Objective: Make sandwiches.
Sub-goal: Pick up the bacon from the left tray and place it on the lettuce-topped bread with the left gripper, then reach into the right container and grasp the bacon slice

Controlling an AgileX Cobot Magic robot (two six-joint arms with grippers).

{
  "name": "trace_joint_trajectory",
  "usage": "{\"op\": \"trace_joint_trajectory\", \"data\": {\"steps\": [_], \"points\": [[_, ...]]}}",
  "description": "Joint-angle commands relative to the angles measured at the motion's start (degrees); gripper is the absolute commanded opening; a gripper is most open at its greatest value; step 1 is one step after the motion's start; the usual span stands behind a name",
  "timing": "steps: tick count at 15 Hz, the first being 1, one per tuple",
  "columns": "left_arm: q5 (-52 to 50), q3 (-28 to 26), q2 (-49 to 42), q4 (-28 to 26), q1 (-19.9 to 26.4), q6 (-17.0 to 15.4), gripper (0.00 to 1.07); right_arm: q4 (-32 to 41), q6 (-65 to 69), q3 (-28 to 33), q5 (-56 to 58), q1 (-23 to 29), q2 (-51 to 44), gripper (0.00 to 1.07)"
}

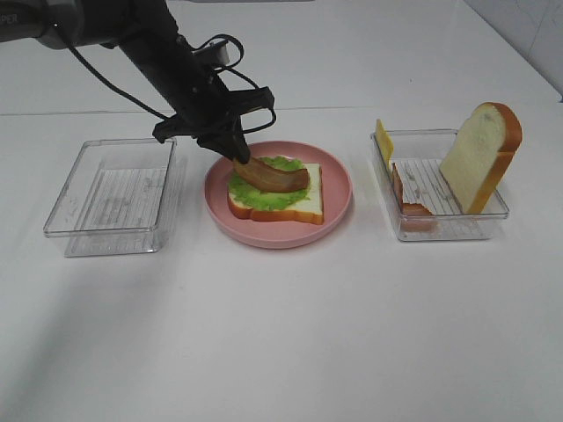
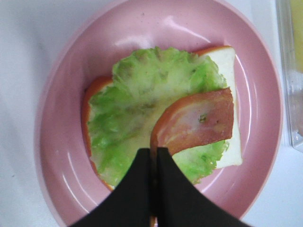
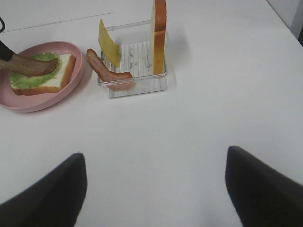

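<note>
Step in hand: lay bacon strip (image 2: 199, 120) on lettuce (image 2: 137, 99). Left gripper (image 2: 154, 153) clenched on strip's near end; far end rests across lettuce, atop bread slice (image 2: 225, 64) on pink plate (image 2: 61, 142).
To do well: lower held end flat, keep strip inside crust outline, release, lift straight up so lettuce not dragged.
Left arm reaches in from high view's upper left, gripper angled down over plate.
Right gripper (image 3: 156, 189) spread wide, empty, above tabletop (image 3: 213, 109), near tray (image 3: 151, 86) with upright bread (image 3: 159, 33), cheese (image 3: 109, 42), second bacon (image 3: 109, 73).
</note>
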Motion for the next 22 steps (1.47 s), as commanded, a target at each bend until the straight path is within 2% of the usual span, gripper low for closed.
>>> {"op": "trace_joint_trajectory", "data": {"steps": [1,2,4,5,6,7,9,11,13,15,20,22], "points": [[0.11,-0.17,-0.63,0.92,0.06,-1.43,0.08,0.23,-0.40,0.17,-0.29,-0.40,-0.69,0.76],[0.17,-0.17,-0.86,0.92,0.06,-1.49,0.23,0.23,-0.40,0.17,-0.29,-0.40,-0.69,0.76],[0.57,-0.17,-1.60,0.97,0.06,-1.26,0.69,0.23,-0.40,0.17,-0.29,-0.40,-0.69,0.76],[0.74,-0.17,-2.29,0.92,0.06,-0.69,0.89,0.23,-0.40,0.17,-0.29,-0.40,-0.69,0.76],[1.49,-0.40,-3.38,1.03,0.06,0.74,1.00,0.23,-0.40,0.17,-0.29,-0.40,-0.69,0.76],[2.06,-0.40,-4.70,1.78,0.06,2.23,1.00,0.23,-0.40,0.17,-0.29,-0.40,-0.69,0.76],[4.18,-0.40,-8.65,5.84,0.06,2.06,1.00,0.23,-0.40,0.17,-0.29,-0.40,-0.69,0.76],[7.33,-0.40,-13.75,11.23,0.06,0.57,1.00,0.23,-0.40,0.17,-0.29,-0.40,-0.69,0.76],[13.64,-0.40,-20.74,17.76,0.06,-2.46,1.00,0.23,-0.40,0.17,-0.29,-0.40,-0.69,0.76],[17.88,-0.23,-26.59,21.49,0.06,-3.27,1.00,0.23,-0.40,0.17,-0.29,-0.40,-0.69,0.76],[17.82,-0.11,-40.39,22.63,0.06,-3.44,1.00,0.23,-0.40,0.17,-0.29,-0.40,-0.69,0.76],[17.82,2.06,-46.98,22.57,0.06,-3.38,1.00,0.23,-0.40,0.17,-0.29,-0.40,-0.69,0.76]]}}
